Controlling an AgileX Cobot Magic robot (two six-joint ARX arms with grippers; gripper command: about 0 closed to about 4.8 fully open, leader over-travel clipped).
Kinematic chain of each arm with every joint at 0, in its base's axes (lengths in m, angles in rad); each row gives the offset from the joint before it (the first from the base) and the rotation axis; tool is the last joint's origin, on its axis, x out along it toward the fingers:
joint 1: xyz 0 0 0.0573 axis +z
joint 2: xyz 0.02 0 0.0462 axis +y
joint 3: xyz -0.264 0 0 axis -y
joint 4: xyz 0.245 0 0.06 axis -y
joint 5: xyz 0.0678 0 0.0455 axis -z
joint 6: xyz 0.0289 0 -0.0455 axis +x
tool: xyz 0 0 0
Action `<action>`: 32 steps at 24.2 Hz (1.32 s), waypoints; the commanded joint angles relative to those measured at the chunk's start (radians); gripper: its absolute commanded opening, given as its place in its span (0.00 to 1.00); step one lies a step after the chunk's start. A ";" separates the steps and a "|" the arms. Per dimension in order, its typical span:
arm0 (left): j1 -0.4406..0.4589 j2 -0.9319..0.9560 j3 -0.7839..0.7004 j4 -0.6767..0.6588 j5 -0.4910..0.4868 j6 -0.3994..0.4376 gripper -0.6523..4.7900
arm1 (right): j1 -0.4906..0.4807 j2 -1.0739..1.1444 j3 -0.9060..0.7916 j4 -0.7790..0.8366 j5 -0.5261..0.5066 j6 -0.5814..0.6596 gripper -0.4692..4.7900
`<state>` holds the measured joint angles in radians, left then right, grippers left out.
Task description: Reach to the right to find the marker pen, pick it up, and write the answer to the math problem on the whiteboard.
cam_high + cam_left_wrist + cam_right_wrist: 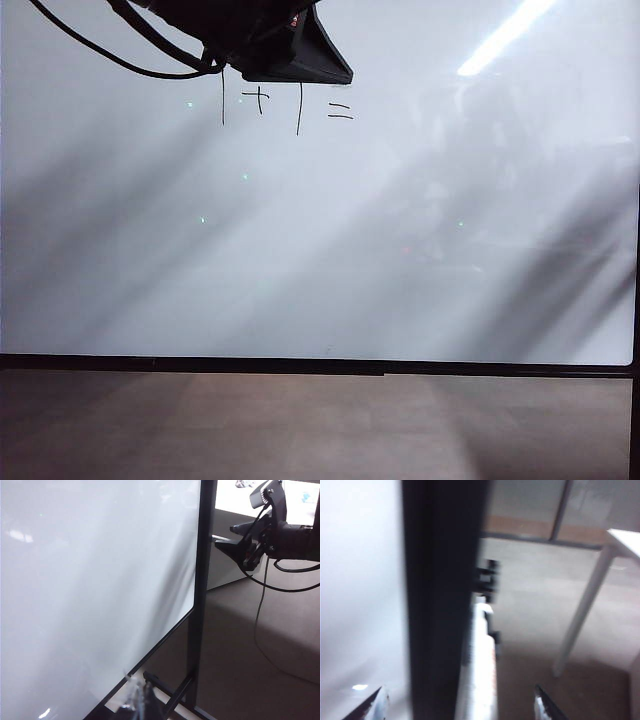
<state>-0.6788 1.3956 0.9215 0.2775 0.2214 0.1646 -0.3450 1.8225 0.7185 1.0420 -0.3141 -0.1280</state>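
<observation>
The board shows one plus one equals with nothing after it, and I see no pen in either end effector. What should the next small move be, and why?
Probably keep the right end effector reaching past the whiteboard's right edge to look for the marker. Its fingers stand apart and empty astride the dark frame, and no pen shows in any view. The math problem is still unanswered. The left end effector is plainly visible, just above the writing on the board.

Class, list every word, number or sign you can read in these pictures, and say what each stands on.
"1 + 1 =": the math problem, handwritten in thin black strokes on the whiteboard, below a dark arm part.
Nothing is written after the equals sign.
The wrist views show no readable text.
</observation>
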 commanded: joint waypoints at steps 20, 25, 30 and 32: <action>0.002 -0.003 0.000 -0.018 0.000 0.004 0.11 | -0.008 0.099 0.095 0.038 -0.003 -0.006 0.64; 0.002 -0.003 0.000 -0.018 0.000 0.004 0.11 | -0.008 0.117 0.096 0.034 -0.003 -0.006 0.50; 0.002 -0.003 0.000 -0.019 0.000 0.004 0.11 | -0.007 0.117 0.096 0.035 -0.003 -0.006 0.46; 0.002 -0.003 0.000 -0.022 0.000 0.004 0.11 | -0.007 0.117 0.096 0.035 -0.003 -0.006 0.46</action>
<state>-0.6785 1.3956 0.9215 0.2497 0.2203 0.1646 -0.3534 1.9442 0.8116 1.0569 -0.3153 -0.1333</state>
